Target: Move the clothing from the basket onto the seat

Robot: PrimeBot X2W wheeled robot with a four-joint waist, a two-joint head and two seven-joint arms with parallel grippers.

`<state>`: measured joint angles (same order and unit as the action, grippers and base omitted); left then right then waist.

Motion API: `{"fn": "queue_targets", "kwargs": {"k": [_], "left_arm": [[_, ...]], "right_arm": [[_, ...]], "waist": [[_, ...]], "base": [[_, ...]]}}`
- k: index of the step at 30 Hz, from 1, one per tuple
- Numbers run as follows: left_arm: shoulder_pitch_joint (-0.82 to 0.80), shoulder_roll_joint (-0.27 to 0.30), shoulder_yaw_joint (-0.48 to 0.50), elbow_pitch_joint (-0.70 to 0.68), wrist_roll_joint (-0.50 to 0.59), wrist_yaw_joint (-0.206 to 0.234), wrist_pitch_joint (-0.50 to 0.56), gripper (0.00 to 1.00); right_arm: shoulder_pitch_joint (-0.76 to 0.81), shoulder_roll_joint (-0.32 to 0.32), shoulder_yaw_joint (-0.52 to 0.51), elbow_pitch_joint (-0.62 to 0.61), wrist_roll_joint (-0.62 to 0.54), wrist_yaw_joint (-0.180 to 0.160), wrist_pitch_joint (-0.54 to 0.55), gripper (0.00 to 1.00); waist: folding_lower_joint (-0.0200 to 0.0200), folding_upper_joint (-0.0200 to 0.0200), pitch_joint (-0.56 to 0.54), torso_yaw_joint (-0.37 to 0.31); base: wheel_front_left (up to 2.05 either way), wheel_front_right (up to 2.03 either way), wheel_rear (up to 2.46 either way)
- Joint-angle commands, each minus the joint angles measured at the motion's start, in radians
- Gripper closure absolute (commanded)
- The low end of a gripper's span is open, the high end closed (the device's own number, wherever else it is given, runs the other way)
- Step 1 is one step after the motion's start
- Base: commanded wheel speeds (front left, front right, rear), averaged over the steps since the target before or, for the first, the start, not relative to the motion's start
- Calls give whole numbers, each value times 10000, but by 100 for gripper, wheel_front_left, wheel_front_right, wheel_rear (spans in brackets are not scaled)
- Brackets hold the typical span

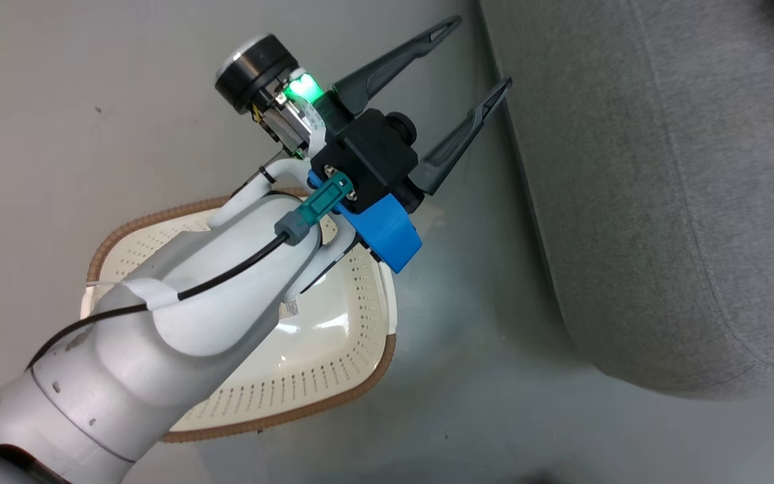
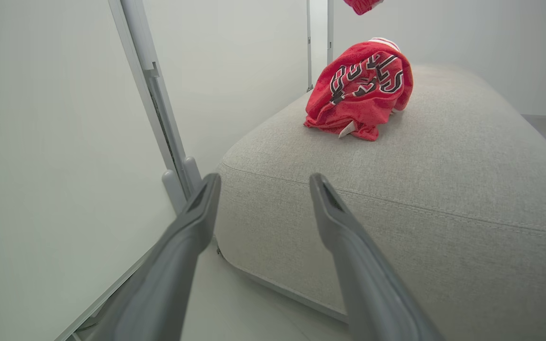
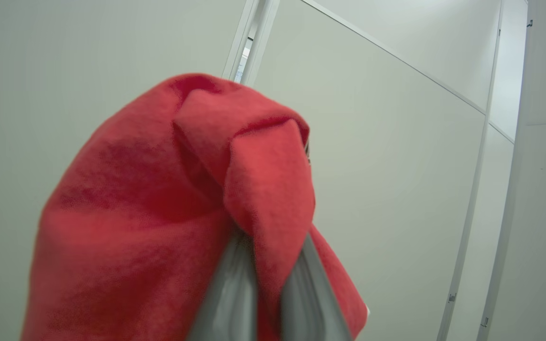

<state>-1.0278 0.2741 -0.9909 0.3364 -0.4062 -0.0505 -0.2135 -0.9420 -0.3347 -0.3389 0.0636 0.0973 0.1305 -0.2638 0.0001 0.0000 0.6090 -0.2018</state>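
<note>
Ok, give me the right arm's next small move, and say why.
Probably lower the right gripper toward the seat and open it there. It is shut on a red garment held up against the wall panels, while a second garment already lies on the seat, and the visible bottom of the basket is bare.

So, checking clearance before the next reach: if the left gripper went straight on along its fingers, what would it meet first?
Probably the seat: the open left gripper points at its near rounded edge, well short of the red clothing lying farther back on it. Depth is hard to judge.
</note>
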Motion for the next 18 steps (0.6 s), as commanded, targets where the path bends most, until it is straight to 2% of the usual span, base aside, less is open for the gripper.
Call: {"fn": "queue_targets", "kwargs": {"k": [1, 6, 10, 13, 18], "left_arm": [[-295, 114, 46, -147, 110, 49, 28, 0], [-566, 330, 130, -420, 203, 112, 76, 0], [-584, 422, 102, -506, 237, 123, 55, 0], [-597, 451, 7, -551, 289, 94, 96, 0], [-706, 478, -50, -630, 297, 85, 125, 0]], "right_arm": [[-483, -538, -452, 180, 0, 4, -10, 100], [-1168, -1611, -2085, 1173, 427, 5, -10, 100], [-1023, -1971, -2449, 1933, 417, 5, -12, 100], [-750, -1953, -2498, 2664, 248, 5, -12, 100], [-630, -1536, -2468, 4174, 7, 4, -12, 100]], "waist": [[-1, 0, 1122, 232], [-1, 0, 1902, 163], [-1, 0, 2159, 75], [-1, 0, 2330, 19], [-1, 0, 2532, 54]], "base": [[0, 0, 0], [0, 0, 0], [0, 0, 0], [0, 0, 0], [0, 0, 0]]}}
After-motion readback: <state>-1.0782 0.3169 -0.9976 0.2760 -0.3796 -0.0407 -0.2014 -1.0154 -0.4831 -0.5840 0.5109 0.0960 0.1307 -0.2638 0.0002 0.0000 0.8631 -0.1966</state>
